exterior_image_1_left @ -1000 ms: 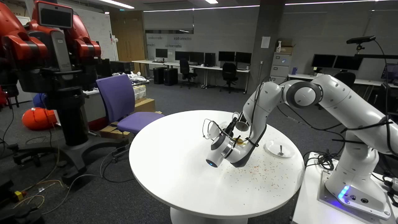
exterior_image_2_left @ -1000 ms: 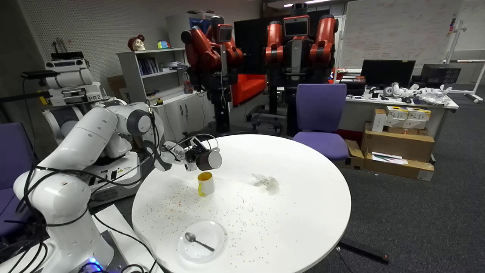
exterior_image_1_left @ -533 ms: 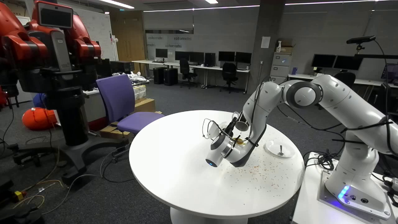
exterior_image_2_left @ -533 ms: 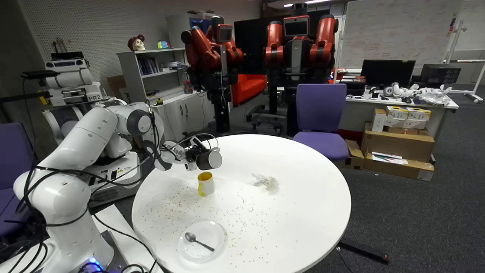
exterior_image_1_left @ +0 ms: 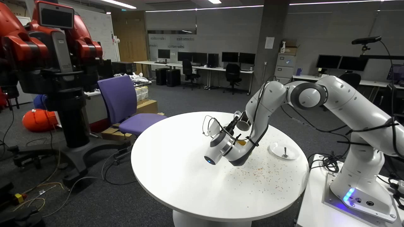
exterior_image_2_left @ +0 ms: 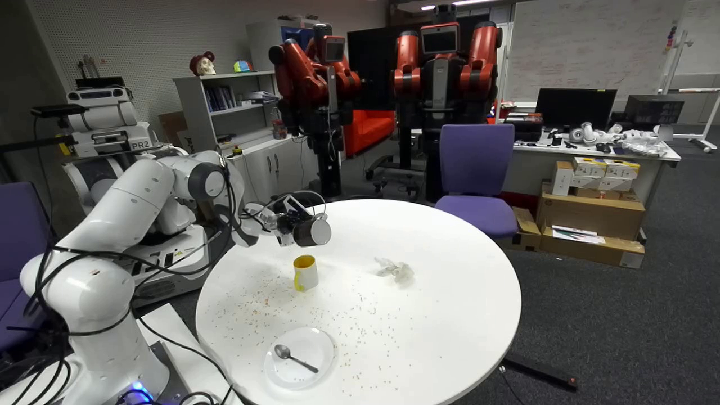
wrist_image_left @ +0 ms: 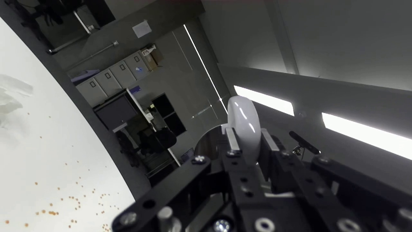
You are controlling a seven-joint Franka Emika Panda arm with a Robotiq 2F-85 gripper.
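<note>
My gripper point(wrist_image_left: 251, 139) is clamped on the white handle point(wrist_image_left: 245, 120) of a dark mug point(exterior_image_2_left: 306, 233), which I hold in the air, tipped sideways over the round white tabletop point(exterior_image_2_left: 467, 304). With twelve o'clock at the top of an exterior view, the mug's pale end points to three. From my gripper, a yellow-lined mug point(exterior_image_2_left: 307, 277) stands upright at six o'clock, just below. Crumpled film point(exterior_image_2_left: 401, 273) lies near four. Orange-brown bits point(wrist_image_left: 52, 213) scatter from five to seven. Farther out at six, a white plate point(exterior_image_2_left: 316, 342) bears a spoon point(exterior_image_2_left: 297, 360).
</note>
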